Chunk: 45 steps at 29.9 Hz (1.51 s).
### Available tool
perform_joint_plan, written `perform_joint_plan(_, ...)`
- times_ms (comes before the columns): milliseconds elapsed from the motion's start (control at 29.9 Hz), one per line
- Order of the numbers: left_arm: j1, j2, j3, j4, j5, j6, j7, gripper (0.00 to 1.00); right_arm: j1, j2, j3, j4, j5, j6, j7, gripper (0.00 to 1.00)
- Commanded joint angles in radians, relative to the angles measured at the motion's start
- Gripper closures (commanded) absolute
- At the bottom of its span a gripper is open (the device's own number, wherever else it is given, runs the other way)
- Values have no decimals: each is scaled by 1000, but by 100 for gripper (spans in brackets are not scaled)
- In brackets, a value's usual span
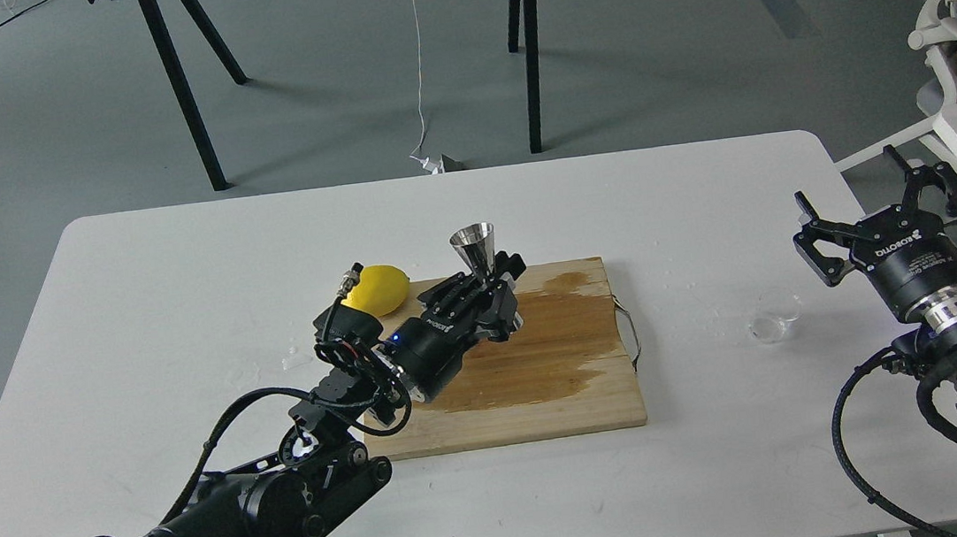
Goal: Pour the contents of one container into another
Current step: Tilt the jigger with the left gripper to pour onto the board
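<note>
Shiny steel jigger (474, 247) — upright, hourglass-shaped

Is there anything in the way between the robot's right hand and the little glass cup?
Nothing visible. The right end effector is open, and only bare table shows between it and the glass cup. The jigger and board sit off to the left.

One head view — high, facing forward and down over the white table (177, 273), floor beyond.

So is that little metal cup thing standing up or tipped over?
Upright. The jigger stands with its wide mouth facing up, the left pincer around its lower half.
</note>
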Motion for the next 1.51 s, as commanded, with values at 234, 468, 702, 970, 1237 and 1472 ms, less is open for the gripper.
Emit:
perform_joint_plan(234, -1, 0, 42, 48, -1, 0, 0, 76, -2, 0, 1, 0, 0, 0, 0, 1)
perform_joint_plan(468, 0, 0, 44, 76, 1, 0, 0, 76, -2, 0, 2, 0, 0, 0, 0, 1)
perform_joint_plan(702, -1, 0, 73, 93, 1, 0, 0, 76, -3, 0, 4, 0, 0, 0, 0, 1)
perform_joint_plan(970, -3, 0, 76, 91, 1, 0, 0, 71, -5, 0, 2, -2, 0, 0, 0, 1)
perform_joint_plan(1237, -3, 0, 76, 91, 1, 0, 0, 66, -7, 0, 4, -2, 0, 0, 0, 1)
perform_joint_plan(1472, -3, 0, 76, 91, 1, 0, 0, 62, -8, 0, 2, -2, 0, 0, 0, 1)
